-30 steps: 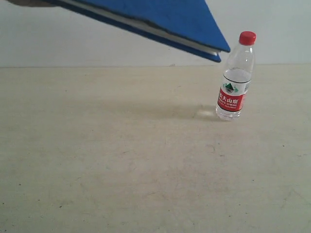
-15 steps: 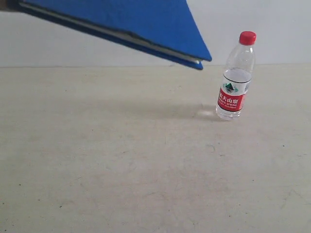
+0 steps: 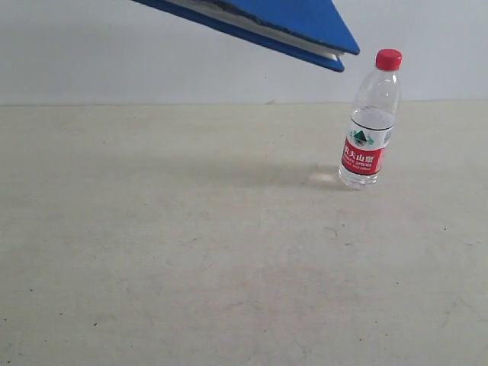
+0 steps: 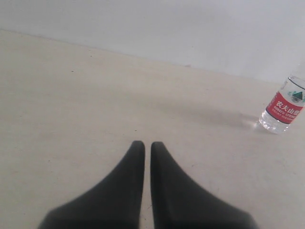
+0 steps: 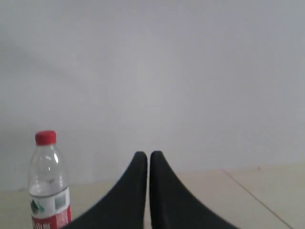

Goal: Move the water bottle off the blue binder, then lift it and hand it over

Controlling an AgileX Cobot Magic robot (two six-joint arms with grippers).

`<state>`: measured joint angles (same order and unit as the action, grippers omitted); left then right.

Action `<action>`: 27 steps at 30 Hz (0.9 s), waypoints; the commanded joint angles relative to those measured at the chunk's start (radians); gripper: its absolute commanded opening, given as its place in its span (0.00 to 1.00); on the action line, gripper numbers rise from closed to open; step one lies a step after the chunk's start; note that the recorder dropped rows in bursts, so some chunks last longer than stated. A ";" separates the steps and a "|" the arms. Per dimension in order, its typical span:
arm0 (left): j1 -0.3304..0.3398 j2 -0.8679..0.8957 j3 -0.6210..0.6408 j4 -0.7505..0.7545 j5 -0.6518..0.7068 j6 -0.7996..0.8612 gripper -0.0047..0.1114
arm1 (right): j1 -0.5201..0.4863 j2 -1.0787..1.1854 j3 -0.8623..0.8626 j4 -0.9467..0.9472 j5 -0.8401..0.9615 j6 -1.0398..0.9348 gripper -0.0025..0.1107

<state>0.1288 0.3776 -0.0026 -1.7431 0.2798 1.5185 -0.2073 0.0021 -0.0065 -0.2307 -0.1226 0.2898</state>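
The water bottle (image 3: 370,122), clear with a red cap and red-and-white label, stands upright on the beige table at the right. It also shows in the left wrist view as the water bottle (image 4: 283,107) and in the right wrist view as the water bottle (image 5: 47,183). The blue binder (image 3: 282,23) hangs tilted in the air at the top of the exterior view, its lower corner near the bottle's cap, not touching it. My left gripper (image 4: 144,143) is shut and empty above the bare table. My right gripper (image 5: 144,153) is shut and empty, high above the table. What holds the binder is out of view.
The beige table (image 3: 191,252) runs wide in front of a pale wall (image 3: 114,61). A thin seam (image 5: 252,193) crosses the surface in the right wrist view.
The binder has swung left and then back right and higher, so less of it shows now. The bottle has stayed put.
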 commanded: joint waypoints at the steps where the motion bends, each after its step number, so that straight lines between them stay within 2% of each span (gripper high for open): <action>1: -0.006 -0.005 0.003 -0.001 0.002 -0.008 0.08 | -0.002 -0.002 0.006 0.070 0.159 -0.039 0.02; 4: -0.006 -0.005 0.003 -0.001 0.002 -0.008 0.08 | -0.002 -0.002 0.006 0.231 0.273 -0.219 0.02; 6: -0.006 -0.005 0.003 -0.001 0.002 -0.008 0.08 | -0.002 -0.002 0.006 0.253 0.319 -0.297 0.02; 10: -0.006 -0.005 0.003 -0.001 0.002 -0.008 0.08 | 0.007 -0.002 0.006 0.248 0.332 -0.301 0.02; 16: -0.006 -0.005 0.003 -0.001 0.002 -0.008 0.08 | 0.167 -0.002 0.006 0.188 0.428 -0.247 0.02; 27: -0.006 -0.005 0.003 -0.001 0.002 -0.008 0.08 | 0.210 -0.002 0.006 0.276 0.437 -0.370 0.02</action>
<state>0.1288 0.3776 -0.0026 -1.7431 0.2798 1.5185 0.0005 0.0021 0.0001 0.0325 0.3094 -0.0578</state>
